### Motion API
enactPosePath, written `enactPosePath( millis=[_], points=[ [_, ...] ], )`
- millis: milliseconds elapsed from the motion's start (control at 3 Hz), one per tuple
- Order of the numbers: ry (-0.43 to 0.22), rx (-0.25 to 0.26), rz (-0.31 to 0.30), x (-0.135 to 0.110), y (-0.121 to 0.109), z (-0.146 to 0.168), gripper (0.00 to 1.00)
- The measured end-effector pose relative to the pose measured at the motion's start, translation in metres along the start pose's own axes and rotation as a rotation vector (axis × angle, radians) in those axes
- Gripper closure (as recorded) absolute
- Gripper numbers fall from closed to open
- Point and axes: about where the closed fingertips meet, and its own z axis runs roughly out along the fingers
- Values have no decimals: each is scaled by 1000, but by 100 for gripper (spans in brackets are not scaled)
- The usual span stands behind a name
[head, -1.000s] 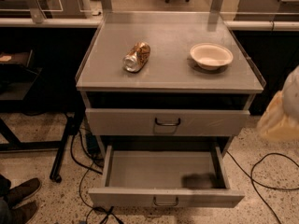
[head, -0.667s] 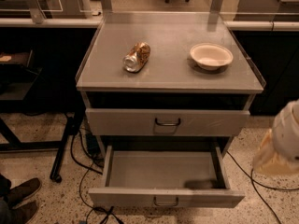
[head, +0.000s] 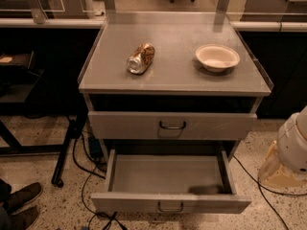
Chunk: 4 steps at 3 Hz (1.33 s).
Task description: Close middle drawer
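The middle drawer [head: 170, 202] stands pulled out; the gripper [head: 288, 159], low at far right, aperture impossible to tell, risks clipping the drawer's right corner and skewing it.

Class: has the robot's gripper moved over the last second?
Yes. The gripper, at the right edge, has dropped: earlier level with the cabinet top, it now sits beside the open middle drawer.

robot arm [head: 291, 147] | has gone down at the right edge, now beside the pulled-out middle drawer [head: 170, 204] | gripper | in sight
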Motion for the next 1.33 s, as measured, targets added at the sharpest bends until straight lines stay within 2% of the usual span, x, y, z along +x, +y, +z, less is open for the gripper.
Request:
enactPosePath(
  millis=[667,1000,1333],
  points=[
    [-13,-157,19,-12,42,135,100],
    [-25,-243,30,-25,49,199,100],
    [-22,-236,27,-24,49,193,100]
  ],
)
